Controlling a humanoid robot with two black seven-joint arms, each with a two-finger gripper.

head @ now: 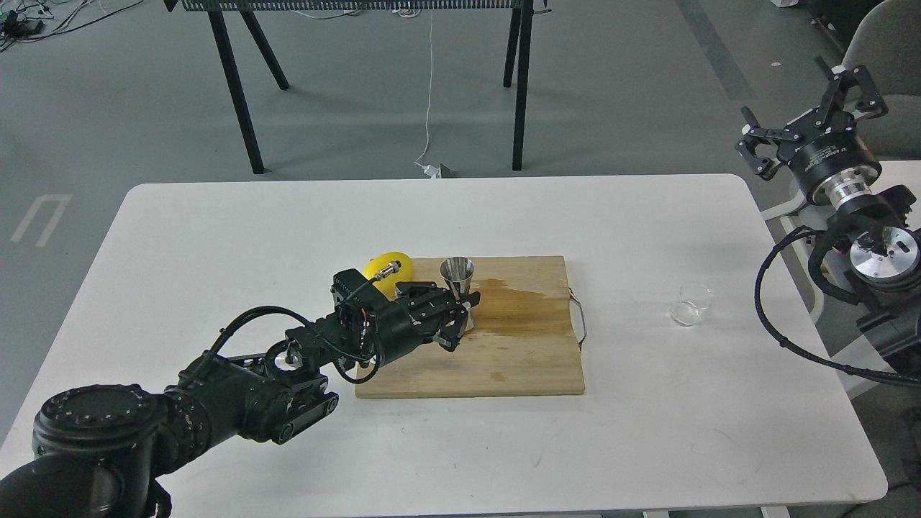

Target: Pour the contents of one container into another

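A rectangular bamboo cutting board (pixel 504 338) with a thin wire handle on its right edge lies near the middle of the smooth white surface (pixel 216 230), whose corners are rounded. A darker wet stain spreads over the board's upper middle. At the board's upper left stands the steel jigger (pixel 458 282), upright, shiny, two cones meeting at a narrow waist, its open mouth upward. A yellow lemon (pixel 388 267) sits just left of it at the board's upper left corner, partly behind the arm.

The left pincer (pixel 460 321) reaches over the board's left part, its black fingers spread on either side of the jigger's lower cone (whether they press the metal, I cannot tell).

Well to the right of the board, off the wood, the small clear glass cup (pixel 691 303) rests on the bare surface, short, round, transparent and upright.

The right pincer (pixel 813 119) hangs beyond the surface's right edge, far from the board, fingers spread wide and holding nothing. Bare surface lies open in front of the board and on both sides of it.
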